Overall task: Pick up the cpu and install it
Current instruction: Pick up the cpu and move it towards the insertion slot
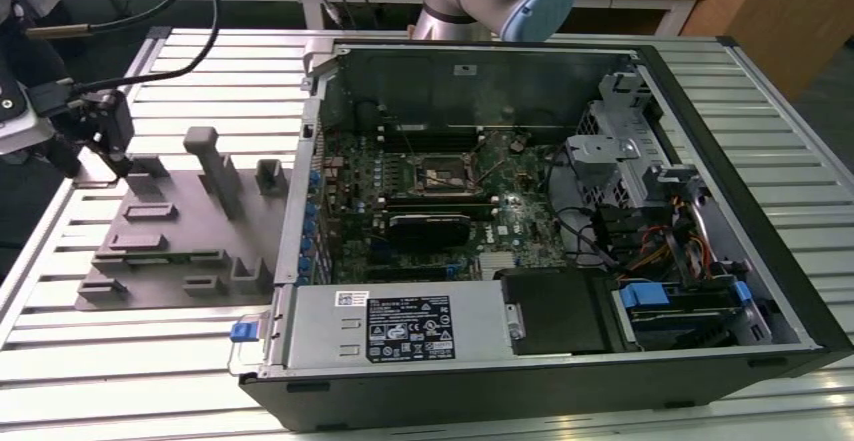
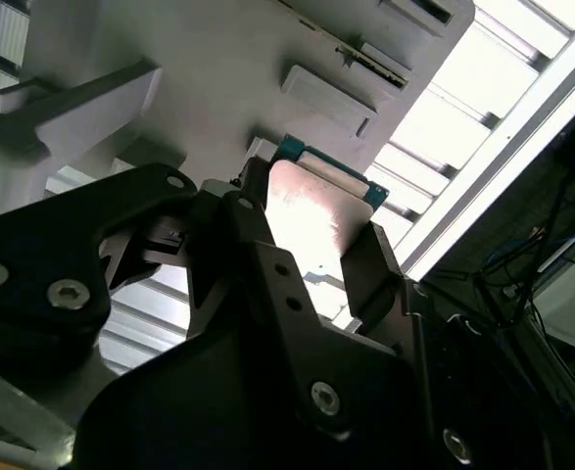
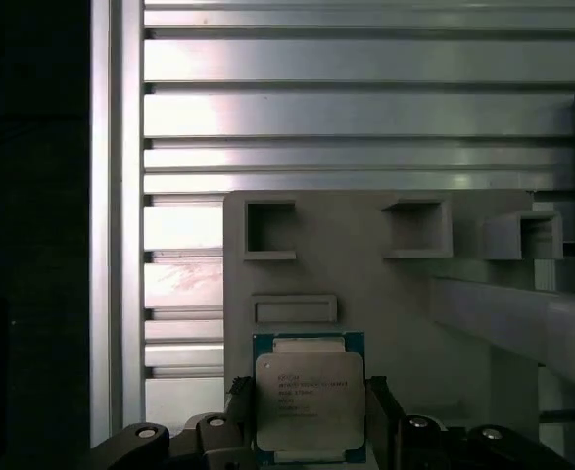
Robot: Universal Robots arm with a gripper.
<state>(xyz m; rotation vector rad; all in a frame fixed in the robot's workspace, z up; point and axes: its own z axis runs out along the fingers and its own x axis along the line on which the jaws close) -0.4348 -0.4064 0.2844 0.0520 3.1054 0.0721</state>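
Clamps the cpu point(image 3: 310, 397) between both fingers point(image 3: 242, 403): flat square chip, pale silver top, green rim. Holds it at the grey fixture plate point(image 3: 365, 294), on the desk point(image 1: 240, 81), towards the exterior view's left of the computer case point(image 1: 534, 91).

No print could be read for certain. A black rectangular label point(image 1: 407, 328) with white lines and small symbols sat on the grey metal power-supply box point(image 1: 478, 333) in the open black computer case point(image 1: 534, 406), with a smaller white sticker point(image 1: 350, 298) near it (both illegible). Faint lines of lettering crossed the pale silver square cpu point(image 3: 309, 401), too small to make out.
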